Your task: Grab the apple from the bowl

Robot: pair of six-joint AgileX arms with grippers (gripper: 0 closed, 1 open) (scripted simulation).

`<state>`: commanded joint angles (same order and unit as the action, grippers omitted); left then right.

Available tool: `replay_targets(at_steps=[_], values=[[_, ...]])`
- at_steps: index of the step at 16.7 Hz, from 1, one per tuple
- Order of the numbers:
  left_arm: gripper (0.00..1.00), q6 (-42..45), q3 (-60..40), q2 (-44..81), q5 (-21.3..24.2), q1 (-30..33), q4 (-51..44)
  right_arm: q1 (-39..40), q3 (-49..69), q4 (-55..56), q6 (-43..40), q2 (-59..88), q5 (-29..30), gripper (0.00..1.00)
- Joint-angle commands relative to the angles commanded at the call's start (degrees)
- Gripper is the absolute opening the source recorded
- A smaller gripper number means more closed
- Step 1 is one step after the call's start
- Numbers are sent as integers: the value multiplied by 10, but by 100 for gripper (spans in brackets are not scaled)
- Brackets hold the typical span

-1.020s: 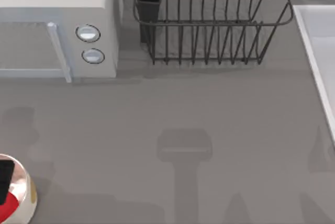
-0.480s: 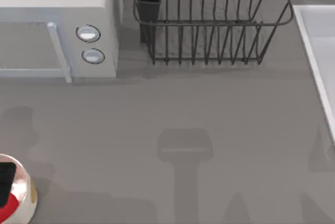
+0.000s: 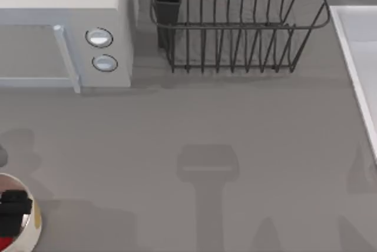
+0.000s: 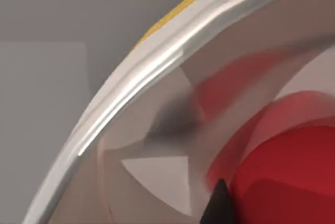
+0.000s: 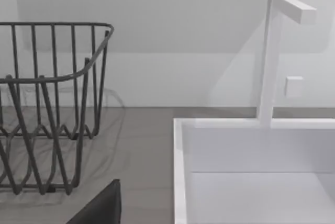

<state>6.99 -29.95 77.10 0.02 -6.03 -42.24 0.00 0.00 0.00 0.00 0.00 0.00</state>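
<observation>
The cream-white bowl (image 3: 32, 221) sits at the table's front left corner, partly cut off by the top view's edge. My left gripper (image 3: 13, 209) hangs as a black shape inside it, just over the red apple (image 3: 5, 244), of which a small sliver shows. In the left wrist view the bowl's thick rim (image 4: 131, 85) curves past with its tan-yellow patch (image 4: 183, 7) outside. There the apple (image 4: 293, 182) lies on the bowl's floor, and a dark tip of the gripper sits right beside it.
A microwave (image 3: 65, 28) stands at the back left and a wire dish rack (image 3: 235, 22) at the back middle. A white sink (image 3: 359, 57) with its faucet (image 5: 269, 56) runs along the right edge. My right arm is parked by the sink.
My left gripper has moved farther over the bowl's inside and lower onto the apple, so less red shows in the top view. Nothing else has moved.
</observation>
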Motion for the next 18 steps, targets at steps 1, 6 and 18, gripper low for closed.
replay_targets(at_steps=[1,6,18], values=[[100,0,8,6,0,0,10,0,0,0,0,0,0,100],[92,0,12,9,0,0,14,0,0,0,0,0,0,100],[2,0,12,9,0,0,14,0,0,0,0,0,0,100]])
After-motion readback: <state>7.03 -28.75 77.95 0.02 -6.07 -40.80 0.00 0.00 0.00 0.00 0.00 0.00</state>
